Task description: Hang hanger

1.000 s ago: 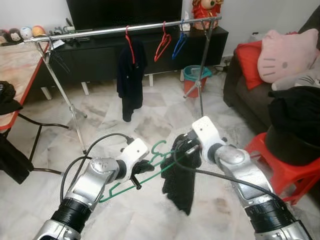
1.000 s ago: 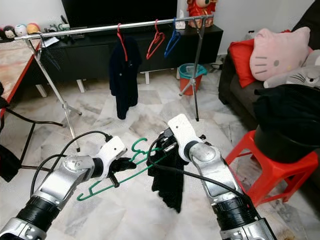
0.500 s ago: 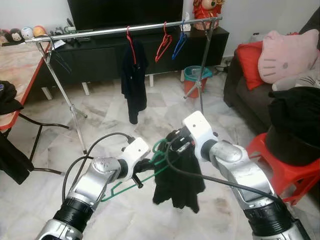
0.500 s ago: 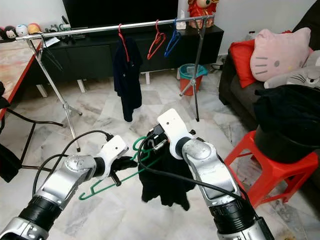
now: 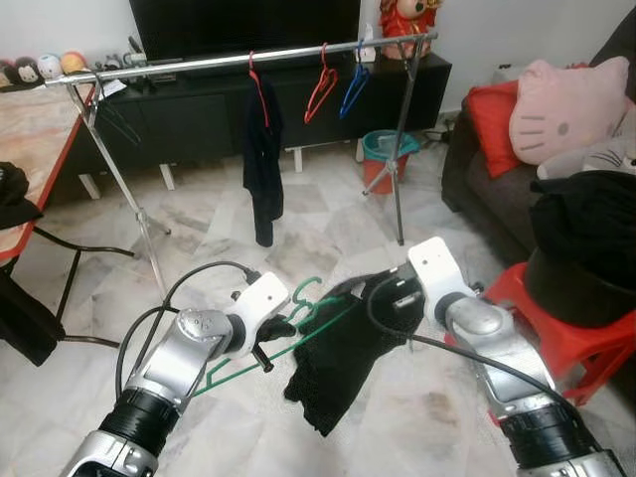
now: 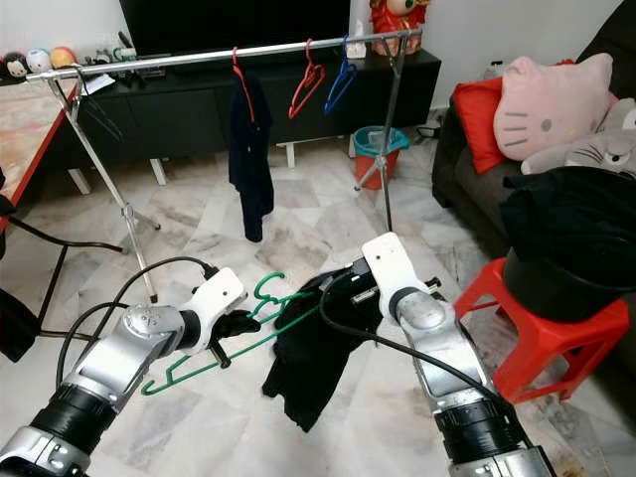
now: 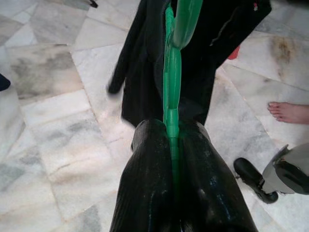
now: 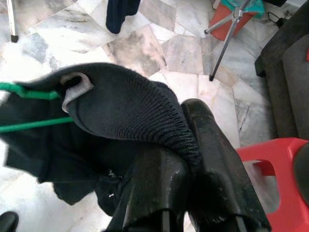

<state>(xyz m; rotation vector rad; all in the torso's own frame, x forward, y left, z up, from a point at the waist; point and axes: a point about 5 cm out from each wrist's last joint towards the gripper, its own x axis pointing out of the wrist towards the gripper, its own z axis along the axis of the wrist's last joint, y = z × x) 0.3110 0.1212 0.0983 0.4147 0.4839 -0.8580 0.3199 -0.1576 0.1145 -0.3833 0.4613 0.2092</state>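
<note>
Left gripper pinched green hanger low over floor, far from rail. Right gripper clamped black garment, half-threaded. Risk: garment sliding off hanger if right pulled.

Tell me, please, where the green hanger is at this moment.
In the head views, the green hanger is low at centre, pinched in the left gripper, with the black garment over its right end.

Premises: a home living room. Marble-tiled floor; dark sofa carrying a pink cat-face cushion; large television above a low black cabinet; metal clothes rail holding hangers; red plastic stool; plush toys.
</note>
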